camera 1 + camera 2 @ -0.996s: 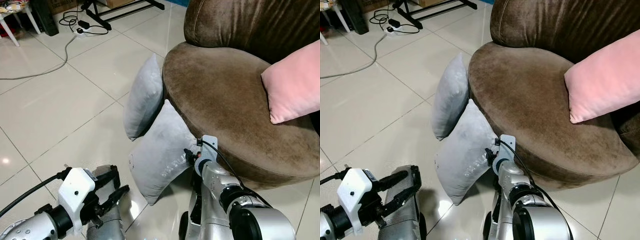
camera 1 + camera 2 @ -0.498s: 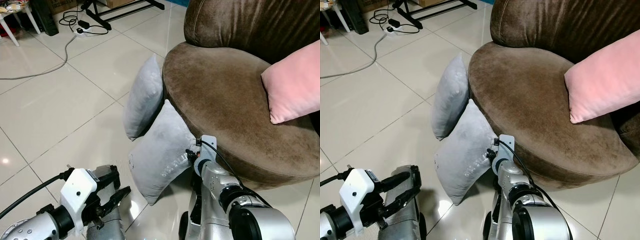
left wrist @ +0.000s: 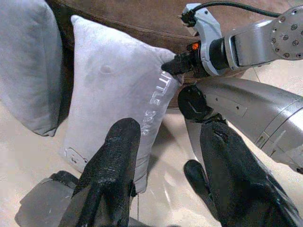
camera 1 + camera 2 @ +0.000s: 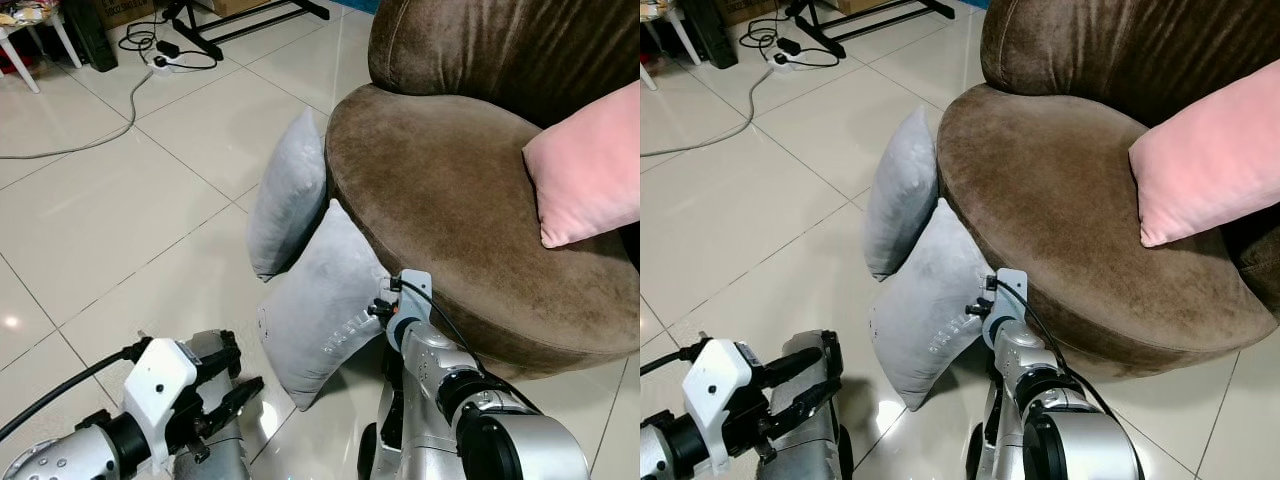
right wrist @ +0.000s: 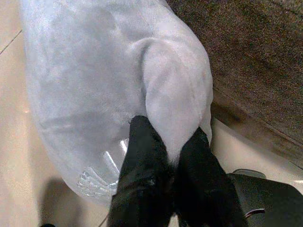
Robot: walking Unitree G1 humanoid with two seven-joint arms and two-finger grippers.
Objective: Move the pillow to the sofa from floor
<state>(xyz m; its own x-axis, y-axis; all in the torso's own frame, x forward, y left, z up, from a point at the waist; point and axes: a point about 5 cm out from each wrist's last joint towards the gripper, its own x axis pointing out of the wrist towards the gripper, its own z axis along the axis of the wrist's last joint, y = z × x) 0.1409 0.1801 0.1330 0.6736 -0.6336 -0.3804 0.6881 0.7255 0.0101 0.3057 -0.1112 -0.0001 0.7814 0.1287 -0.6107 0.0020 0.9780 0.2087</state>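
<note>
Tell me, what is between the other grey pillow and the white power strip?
Bare tiled floor, seen in the left eye view, lies between the farther grey pillow and the power strip; only its white cable crosses nearby.

Grey pillow (image 4: pixel 325 305), brown sofa (image 4: pixel 450 190), pink cushion (image 4: pixel 585 170), cream tile floor (image 4: pixel 110 210)

head views downward, wrist views close

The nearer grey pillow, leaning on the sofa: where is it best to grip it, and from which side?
Probably its corner beside the sofa, approached from the robot's side. The nearer grey pillow stands tilted, so this edge is free; the right gripper already pinches a fold there.
</note>
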